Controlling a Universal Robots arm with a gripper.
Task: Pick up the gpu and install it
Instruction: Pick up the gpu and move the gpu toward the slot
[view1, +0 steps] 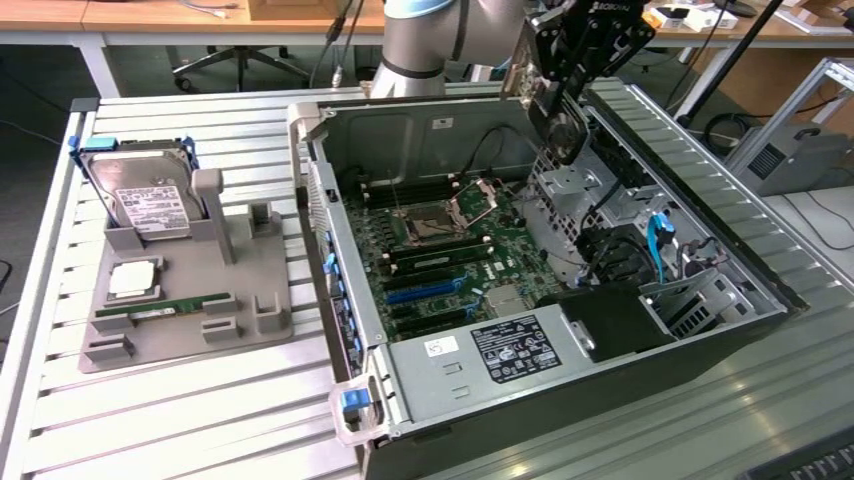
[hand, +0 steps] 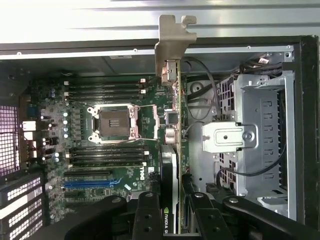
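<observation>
My gripper hangs over the far side of the open computer case, shut on the gpu. The card hangs below the fingers, clear above the motherboard, with its black cooler facing the exterior view. In the wrist view the gpu stands edge-on between the black fingers of my gripper. Its silver bracket points away toward the case's rear wall. The blue expansion slot lies on the board, off to one side of the card.
A grey fixture on the slatted table at the exterior view's left carries a hard drive, a processor and a memory stick. Inside the case sit the power supply, a metal drive cage and loose cables.
</observation>
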